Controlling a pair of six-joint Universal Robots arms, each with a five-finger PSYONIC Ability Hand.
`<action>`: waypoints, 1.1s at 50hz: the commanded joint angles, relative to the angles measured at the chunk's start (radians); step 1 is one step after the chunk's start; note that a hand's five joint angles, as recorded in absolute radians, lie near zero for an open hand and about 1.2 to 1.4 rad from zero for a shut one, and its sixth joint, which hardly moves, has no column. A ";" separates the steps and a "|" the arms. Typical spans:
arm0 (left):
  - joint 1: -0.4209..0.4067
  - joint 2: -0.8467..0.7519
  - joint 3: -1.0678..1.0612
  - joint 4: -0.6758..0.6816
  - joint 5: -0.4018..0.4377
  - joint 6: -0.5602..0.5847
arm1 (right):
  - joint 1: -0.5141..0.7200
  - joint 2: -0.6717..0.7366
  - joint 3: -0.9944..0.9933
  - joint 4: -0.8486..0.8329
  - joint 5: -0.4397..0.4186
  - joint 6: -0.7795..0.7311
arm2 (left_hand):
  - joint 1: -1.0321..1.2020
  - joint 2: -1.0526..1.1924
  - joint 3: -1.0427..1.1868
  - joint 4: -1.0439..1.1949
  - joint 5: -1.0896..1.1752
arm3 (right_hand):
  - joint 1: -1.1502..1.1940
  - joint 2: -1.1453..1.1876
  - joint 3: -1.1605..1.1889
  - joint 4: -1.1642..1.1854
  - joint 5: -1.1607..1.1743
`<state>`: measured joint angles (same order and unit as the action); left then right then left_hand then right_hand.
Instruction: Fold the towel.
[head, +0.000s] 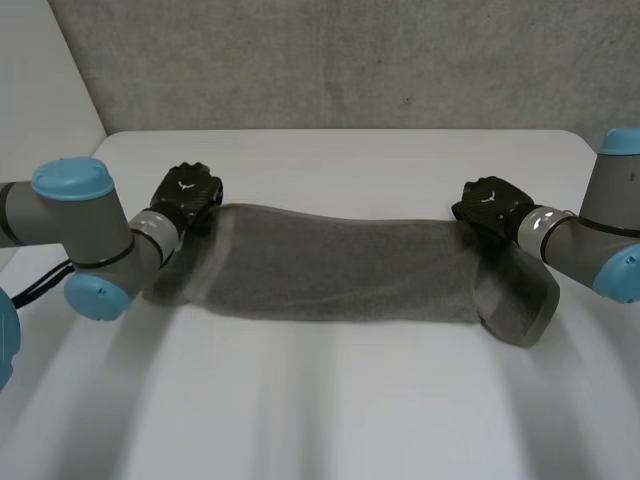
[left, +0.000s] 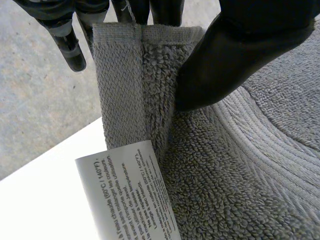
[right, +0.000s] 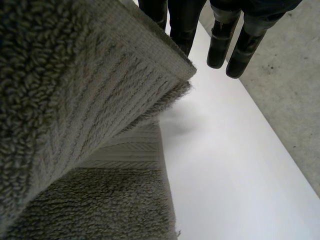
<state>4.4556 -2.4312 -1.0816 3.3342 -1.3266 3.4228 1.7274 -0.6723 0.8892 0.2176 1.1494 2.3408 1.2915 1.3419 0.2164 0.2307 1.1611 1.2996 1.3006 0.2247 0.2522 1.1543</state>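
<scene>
We see a grey towel (head: 340, 265) stretched sideways between two robot hands over a white table (head: 330, 400). The main risk, as we judge it, is a lost corner. Both holds sit close to the hem, so a sharp tug, or the hands drawing apart, could slide the cloth free and drop that end in a heap. A crooked fold is the second risk. The towel's right end droops past the hand there, so the edges may not meet when the cloth is laid over.

The left hand (left: 235, 55) pinches one far corner. Its thumb presses the hemmed edge against the fingers (left: 70, 45), and a white care label (left: 125, 195) hangs just below the pinch. The right hand (head: 490, 205) holds the opposite far corner. In its wrist view the cloth rises to some of its fingers (right: 182, 22), while others stand straight and free beside it. The far edge of the towel runs from hand to hand. The rest slopes down toward us, and under the right hand a lower part appears to lie flat on the table.
</scene>
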 joint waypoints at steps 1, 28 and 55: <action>-0.016 0.006 -0.012 0.025 -0.002 -0.002 | 0.001 0.002 0.008 -0.017 0.001 0.002 | 0.105 0.054 -0.042 -0.056 0.061 | 0.021 0.020 -0.050 -0.078 -0.008; -0.015 0.265 -0.208 0.025 0.000 -0.007 | -0.009 -0.325 0.171 -0.141 0.095 0.219 | -1.087 -1.137 -0.042 -0.056 -1.131 | -1.125 -1.126 -0.050 -0.078 -1.154; -0.009 0.316 -0.300 0.027 0.010 -0.013 | -0.072 -0.262 0.171 -0.142 0.111 0.252 | -1.087 -1.137 -0.042 -0.056 -1.131 | -1.125 -1.126 -0.050 -0.078 -1.154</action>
<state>4.4473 -2.1126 -1.3830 3.3610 -1.3159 3.4116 1.6738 -1.0082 1.1475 0.0753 1.2454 2.5945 0.3089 0.2613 0.2164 0.2307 0.0650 0.2507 0.2522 0.2247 0.2522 0.0571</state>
